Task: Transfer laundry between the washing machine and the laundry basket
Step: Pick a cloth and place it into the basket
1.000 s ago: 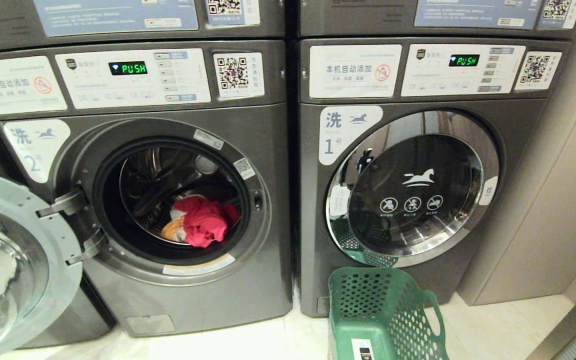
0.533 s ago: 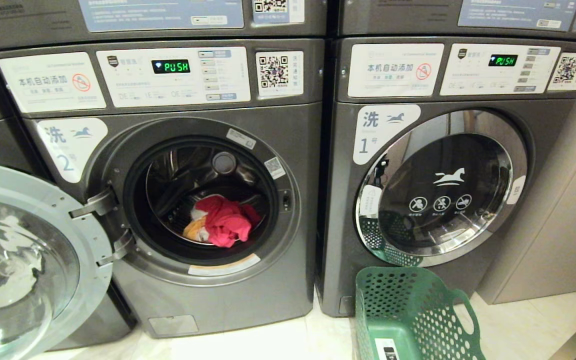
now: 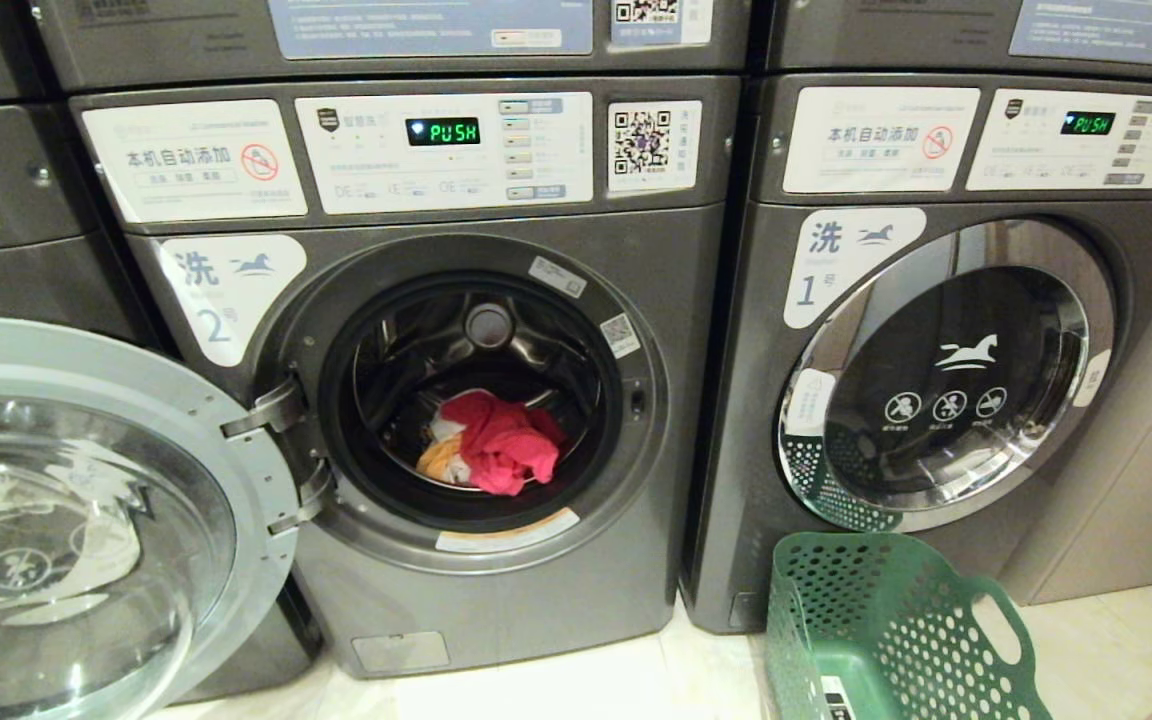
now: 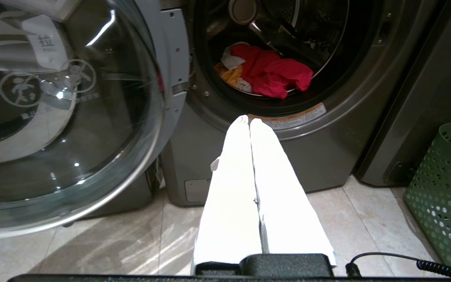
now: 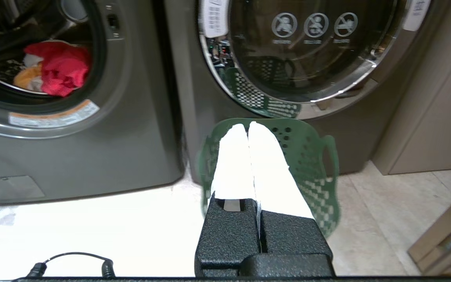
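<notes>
Crumpled red laundry (image 3: pixel 501 448), perforated green basket (image 3: pixel 886 620)

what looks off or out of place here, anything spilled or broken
Nothing stands out. The left washer's door hangs open with red and yellow laundry lying inside the drum. The green basket stands upright on the floor before the shut right washer.

Neither arm shows in the head view. In its wrist view the left gripper (image 4: pixel 249 120) points forward and slightly down, its 2 white fingers (image 4: pixel 233 188) pressed together, holding nothing. The right gripper (image 5: pixel 248 126) is posed the same way, its 2 white fingers (image 5: pixel 268 172) closed and empty.
</notes>
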Robot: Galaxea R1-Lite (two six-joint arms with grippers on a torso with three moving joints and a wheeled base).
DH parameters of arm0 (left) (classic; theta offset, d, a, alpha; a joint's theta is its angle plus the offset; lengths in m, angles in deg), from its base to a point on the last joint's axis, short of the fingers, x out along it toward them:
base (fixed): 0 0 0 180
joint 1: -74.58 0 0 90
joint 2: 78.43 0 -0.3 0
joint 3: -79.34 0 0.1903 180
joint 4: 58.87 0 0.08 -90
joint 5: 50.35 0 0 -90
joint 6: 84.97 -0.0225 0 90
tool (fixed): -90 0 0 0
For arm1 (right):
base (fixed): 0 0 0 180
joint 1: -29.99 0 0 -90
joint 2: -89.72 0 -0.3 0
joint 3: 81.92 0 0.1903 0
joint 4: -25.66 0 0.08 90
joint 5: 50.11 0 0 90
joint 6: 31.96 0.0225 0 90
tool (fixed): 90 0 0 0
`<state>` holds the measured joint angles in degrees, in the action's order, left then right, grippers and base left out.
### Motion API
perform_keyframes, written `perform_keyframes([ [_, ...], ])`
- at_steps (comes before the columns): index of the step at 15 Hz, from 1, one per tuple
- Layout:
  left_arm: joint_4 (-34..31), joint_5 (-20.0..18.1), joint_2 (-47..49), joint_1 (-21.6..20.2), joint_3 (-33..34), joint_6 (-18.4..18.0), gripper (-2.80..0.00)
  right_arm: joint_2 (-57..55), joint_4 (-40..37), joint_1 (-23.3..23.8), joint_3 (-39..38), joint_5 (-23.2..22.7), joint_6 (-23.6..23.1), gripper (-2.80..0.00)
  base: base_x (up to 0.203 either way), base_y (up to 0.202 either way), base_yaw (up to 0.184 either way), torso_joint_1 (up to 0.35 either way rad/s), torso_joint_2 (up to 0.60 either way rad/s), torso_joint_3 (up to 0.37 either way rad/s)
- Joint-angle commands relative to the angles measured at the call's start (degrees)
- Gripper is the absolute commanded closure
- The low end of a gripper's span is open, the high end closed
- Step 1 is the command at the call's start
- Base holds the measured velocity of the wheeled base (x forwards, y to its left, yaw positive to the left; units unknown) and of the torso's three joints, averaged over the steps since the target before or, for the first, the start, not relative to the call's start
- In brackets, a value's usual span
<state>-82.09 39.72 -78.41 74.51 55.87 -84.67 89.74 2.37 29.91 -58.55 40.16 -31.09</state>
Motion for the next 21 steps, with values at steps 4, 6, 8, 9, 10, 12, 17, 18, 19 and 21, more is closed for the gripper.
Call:
perform_keyframes([
  [4,0.04,0.01,-0.02,-0.01,0.01,0.05,0.0,-0.02,0.01,-0.01,0.0,0.0,0.0,0.0,0.0,0.195,-0.002,0.002,0.0,0.001],
  [6,0.04,0.01,-0.02,-0.01,0.01,0.05,0.0,-0.02,0.01,-0.01,-0.09,0.0,0.08,0.0,0.0,0.195,-0.004,0.002,0.0,0.0],
  [8,0.04,0.01,-0.02,-0.01,0.01,0.05,0.0,-0.02,0.01,-0.01,0.0,0.07,0.07,0.0,0.0,0.196,-0.002,0.001,0.0,0.002],
  [9,0.04,0.01,-0.02,-0.01,0.01,0.05,0.0,-0.02,0.01,-0.01,0.0,0.03,0.0,0.0,0.0,0.198,-0.001,0.006,0.0,-0.004],
  [10,0.04,0.01,-0.02,-0.01,0.01,0.05,0.0,-0.02,0.01,-0.01,0.0,0.0,0.0,0.0,0.0,0.194,-0.004,0.002,0.0,0.0],
  [12,0.04,0.01,-0.02,-0.01,0.01,0.05,0.0,-0.02,0.01,-0.01,0.0,0.0,0.0,0.0,0.0,0.188,-0.002,0.0,0.0,-0.003],
  [17,0.04,0.01,-0.02,-0.01,0.01,0.05,0.0,-0.02,0.01,-0.01,0.0,0.08,0.0,0.0,0.0,0.04,-0.001,0.0,0.0,0.001],
  [18,0.04,0.01,-0.02,-0.01,0.01,0.05,0.0,-0.02,0.01,-0.01,0.0,0.03,0.0,0.0,0.0,0.0,0.0,0.0,0.0,0.0],
  [19,0.04,0.01,-0.02,-0.01,0.01,0.05,0.0,-0.02,0.01,-0.01,0.0,0.02,0.07,0.0,0.0,0.0,0.0,0.0,0.0,0.0],
  [21,0.04,0.01,-0.02,-0.01,0.01,0.05,0.0,-0.02,0.01,-0.01,0.0,0.01,0.0,0.0,0.0,0.0,0.0,0.0,0.0,0.0],
])
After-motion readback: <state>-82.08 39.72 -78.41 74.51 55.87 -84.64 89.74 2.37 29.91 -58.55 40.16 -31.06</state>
